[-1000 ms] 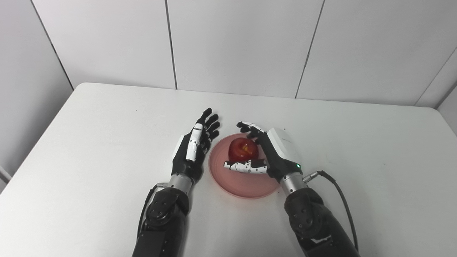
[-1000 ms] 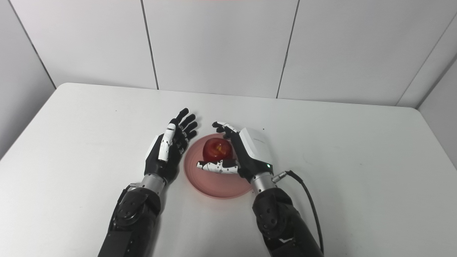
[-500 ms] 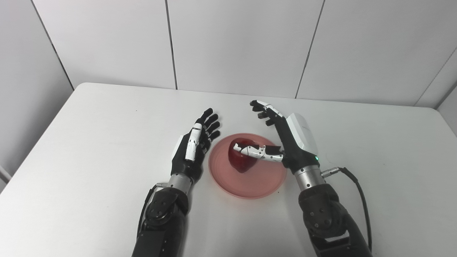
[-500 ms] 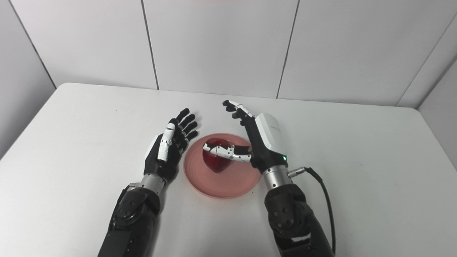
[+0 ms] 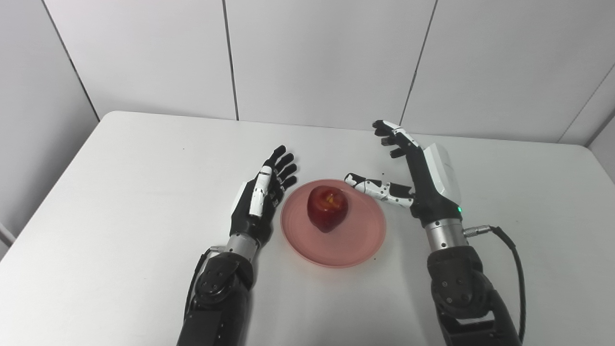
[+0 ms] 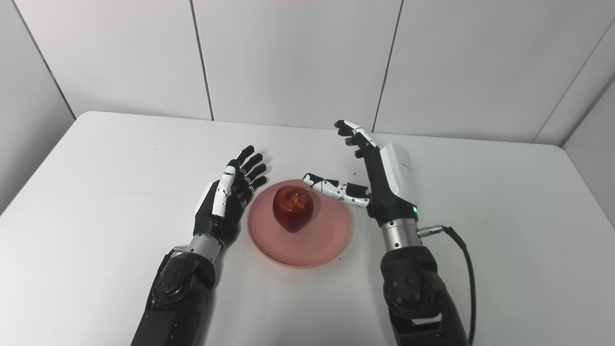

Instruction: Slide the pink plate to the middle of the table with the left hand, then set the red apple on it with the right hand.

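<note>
The pink plate [image 5: 355,245] lies near the middle of the white table. The red apple [image 5: 327,208] stands on it, stem dimple up, free of both hands. My left hand [image 5: 259,199] is open, fingers spread, resting just left of the plate's rim. My right hand [image 5: 423,175] is open and raised to the right of the plate, its thumb reaching over the plate's right rim, clear of the apple. The same scene shows in the right eye view, with the apple [image 6: 293,208] on the plate [image 6: 317,247].
The white table [image 5: 120,192] has rounded far corners and a panelled white wall behind it. A black cable [image 5: 516,269] runs from my right wrist over the table's right part.
My right hand has let go of the apple, opened, and drawn back up and to the right. The apple stays on the plate. My left hand has not moved.
</note>
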`<state>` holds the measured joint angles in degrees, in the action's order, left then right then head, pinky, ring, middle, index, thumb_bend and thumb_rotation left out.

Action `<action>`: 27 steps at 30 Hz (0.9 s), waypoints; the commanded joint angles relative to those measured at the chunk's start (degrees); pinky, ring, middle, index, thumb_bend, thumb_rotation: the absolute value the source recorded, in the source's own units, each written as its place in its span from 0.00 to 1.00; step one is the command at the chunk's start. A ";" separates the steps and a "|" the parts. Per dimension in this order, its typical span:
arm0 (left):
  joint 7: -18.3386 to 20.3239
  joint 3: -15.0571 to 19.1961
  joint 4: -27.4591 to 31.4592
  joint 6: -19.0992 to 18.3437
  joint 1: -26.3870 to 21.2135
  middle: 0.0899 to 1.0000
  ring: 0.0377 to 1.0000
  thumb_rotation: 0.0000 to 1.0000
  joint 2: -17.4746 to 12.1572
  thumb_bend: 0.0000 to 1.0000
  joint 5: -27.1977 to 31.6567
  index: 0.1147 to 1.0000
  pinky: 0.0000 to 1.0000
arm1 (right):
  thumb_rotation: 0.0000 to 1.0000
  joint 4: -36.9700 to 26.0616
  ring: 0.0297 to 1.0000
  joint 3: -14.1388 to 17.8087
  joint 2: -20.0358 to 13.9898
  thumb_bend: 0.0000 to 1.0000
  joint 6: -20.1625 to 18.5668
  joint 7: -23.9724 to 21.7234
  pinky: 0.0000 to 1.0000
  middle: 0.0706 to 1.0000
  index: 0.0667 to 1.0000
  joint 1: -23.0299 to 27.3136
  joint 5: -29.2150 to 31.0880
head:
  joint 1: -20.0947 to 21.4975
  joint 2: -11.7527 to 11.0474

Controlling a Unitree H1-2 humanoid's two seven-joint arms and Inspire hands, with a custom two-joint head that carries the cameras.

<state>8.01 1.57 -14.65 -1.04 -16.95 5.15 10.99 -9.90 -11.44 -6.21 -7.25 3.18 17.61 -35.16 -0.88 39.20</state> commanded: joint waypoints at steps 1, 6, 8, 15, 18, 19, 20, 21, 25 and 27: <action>-0.76 0.23 -2.54 -1.73 1.97 0.92 0.91 1.00 -0.38 0.36 -0.13 0.90 0.91 | 0.63 -2.74 0.73 0.88 0.18 1.00 1.24 1.46 0.67 0.75 0.78 0.68 -0.53 | -0.12 -0.08; -1.04 0.34 -2.24 -2.14 2.05 0.92 0.91 1.00 -0.26 0.37 -0.03 0.90 0.90 | 0.69 -2.89 0.75 2.42 0.70 1.00 0.75 1.50 0.69 0.76 0.79 -0.33 0.33 | -0.26 -0.14; -1.07 0.35 -2.21 -2.29 2.01 0.91 0.91 1.00 -0.29 0.36 -0.04 0.90 0.90 | 0.72 -2.59 0.75 3.10 1.10 1.00 1.15 2.05 0.69 0.76 0.79 -0.77 0.77 | -0.27 -0.16; -1.13 0.33 -2.39 -2.11 1.90 0.92 0.91 1.00 -0.37 0.36 -0.21 0.90 0.91 | 0.92 -1.99 0.76 5.01 2.28 1.00 1.05 2.65 0.69 0.77 0.80 -3.11 2.49 | -0.38 -0.39; -1.25 0.38 -2.32 -2.01 1.97 0.91 0.91 1.00 -0.31 0.37 -0.24 0.90 0.90 | 0.98 -1.25 0.77 5.51 2.18 1.00 1.44 2.81 0.70 0.79 0.81 -3.85 3.45 | -0.41 -0.39; -1.25 0.39 -2.32 -1.93 2.00 0.91 0.91 1.00 -0.30 0.36 -0.23 0.89 0.90 | 0.99 -1.08 0.78 5.61 2.15 1.00 1.45 2.85 0.70 0.79 0.81 -4.03 3.58 | -0.41 -0.39; -1.18 0.39 -2.29 -1.93 2.02 0.91 0.91 1.00 -0.30 0.36 -0.18 0.89 0.90 | 1.00 -0.70 0.78 5.83 2.11 1.00 1.49 2.85 0.70 0.79 0.81 -4.29 3.97 | -0.41 -0.39; -1.13 0.39 -2.27 -1.94 2.03 0.91 0.91 1.00 -0.31 0.36 -0.13 0.90 0.90 | 1.00 -0.45 0.78 5.97 2.10 1.00 1.53 2.83 0.71 0.80 0.82 -4.44 4.24 | -0.41 -0.39; -0.84 0.17 -2.14 -1.95 2.14 0.92 0.91 1.00 -0.56 0.37 -0.26 0.90 0.91 | 1.00 0.91 0.79 6.57 2.15 0.98 2.40 3.13 0.73 0.80 0.82 -5.42 6.20 | -0.75 -0.53; -0.93 0.21 -2.14 -1.89 2.20 0.92 0.91 1.00 -0.53 0.37 -0.26 0.90 0.91 | 1.00 1.86 0.79 6.88 2.24 0.97 3.31 3.40 0.73 0.81 0.83 -6.01 7.68 | -0.84 -0.58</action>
<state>8.03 1.51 -14.70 -0.87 -16.94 5.00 10.95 -7.88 -5.13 -4.13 -7.18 5.25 10.68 -28.59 -1.67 38.67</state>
